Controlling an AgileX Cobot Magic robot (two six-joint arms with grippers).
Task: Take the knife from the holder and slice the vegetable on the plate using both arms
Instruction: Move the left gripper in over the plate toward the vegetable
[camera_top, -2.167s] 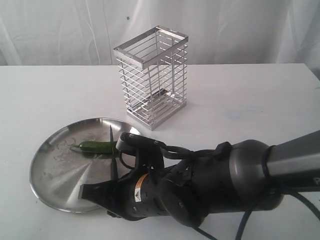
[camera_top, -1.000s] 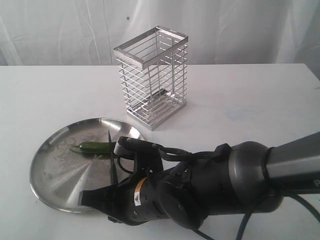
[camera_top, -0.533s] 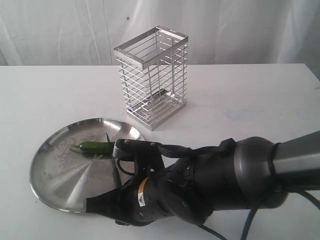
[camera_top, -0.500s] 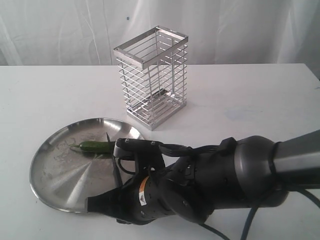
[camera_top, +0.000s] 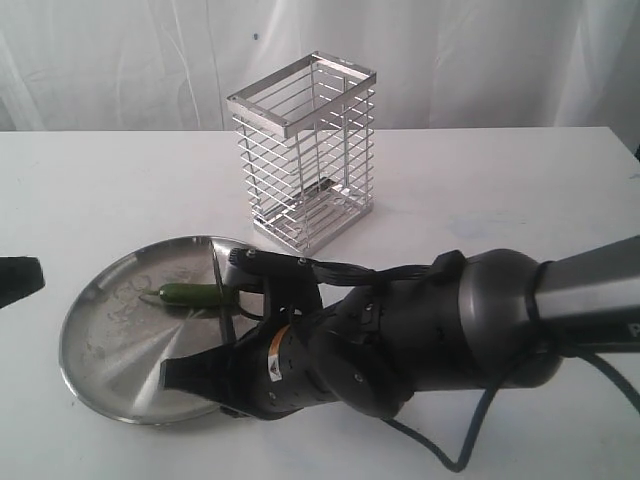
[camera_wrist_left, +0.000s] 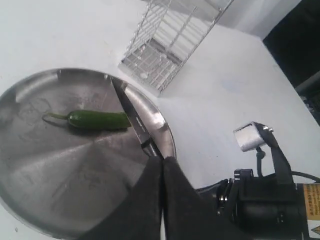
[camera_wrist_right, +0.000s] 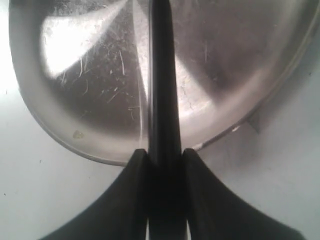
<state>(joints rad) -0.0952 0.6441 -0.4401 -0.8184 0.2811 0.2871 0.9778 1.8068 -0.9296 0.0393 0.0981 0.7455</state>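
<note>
The steel plate (camera_top: 108, 350) lies at the front left with the green vegetable (camera_top: 188, 294) on its far half. My right gripper (camera_top: 215, 372) is shut on the handle of the black knife (camera_top: 222, 285). Its blade slants over the plate, against the vegetable's thick end. In the right wrist view the knife (camera_wrist_right: 161, 75) runs straight out from the right gripper (camera_wrist_right: 165, 155) across the plate (camera_wrist_right: 90, 115). My left gripper (camera_wrist_left: 161, 161) is shut on nothing. The left wrist view looks down on the vegetable (camera_wrist_left: 97, 120), the knife (camera_wrist_left: 134, 117) and the plate (camera_wrist_left: 45, 170). The left gripper (camera_top: 15, 280) shows at the exterior view's left edge.
The silver wire holder (camera_top: 305, 150) stands upright behind the plate with no knife in it, and it also shows as the holder (camera_wrist_left: 170, 45) in the left wrist view. The bulky right arm (camera_top: 420, 345) fills the front of the white table (camera_top: 500, 200).
The right gripper has swung the knife so its tip sits higher and further back beside the vegetable. The left gripper has come into sight at the left edge.
</note>
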